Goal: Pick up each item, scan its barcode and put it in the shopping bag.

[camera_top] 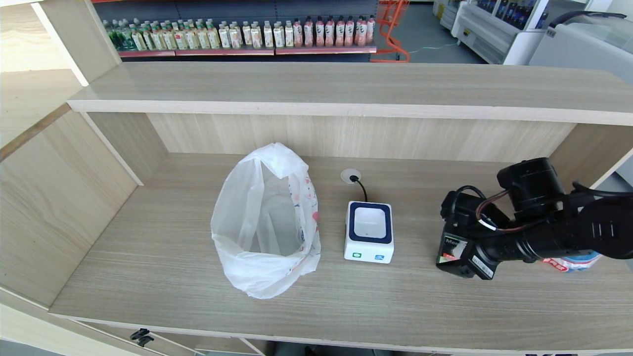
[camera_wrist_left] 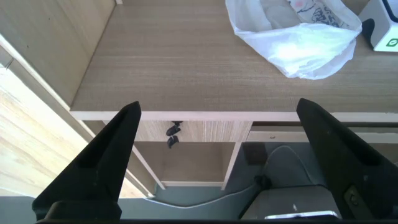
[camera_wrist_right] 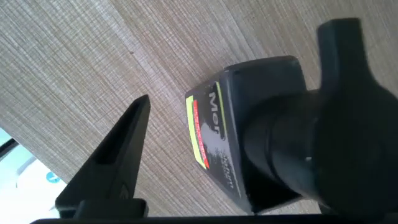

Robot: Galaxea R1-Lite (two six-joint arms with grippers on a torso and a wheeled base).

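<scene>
Left tool hangs off the near edge of the counter, fingers wide apart, nothing in them. Then 1 shopping bag, thin white plastic, standing on the counter with its mouth open upward; nothing visible inside through the plastic. Soft and floppy, so it will likely cave in if bumped; drop items straight in through the mouth. Just beside it, 1 scanner, a white box with a blue-framed window facing up and its cable running to a hole at the back of the counter. Well apart from that, 1 small dark bottle stands on the counter with a red and yellow label on one face. Right tool is down around it, fingers apart on either side, with a clear gap showing at one finger, so not clamped. The bottle looks stiff, light and glossy, so it could slip; best pinched across its two flat sides near the middle, with the barcode face left uncovered. Can't tell which face carries the barcode. Far right, 1 packet, red, white and blue, lies on the counter mostly hidden behind the right arm; it looks soft and crinkly, better held by its body than by an edge. Count: 2 items to scan, none bagged yet, by my read.
</scene>
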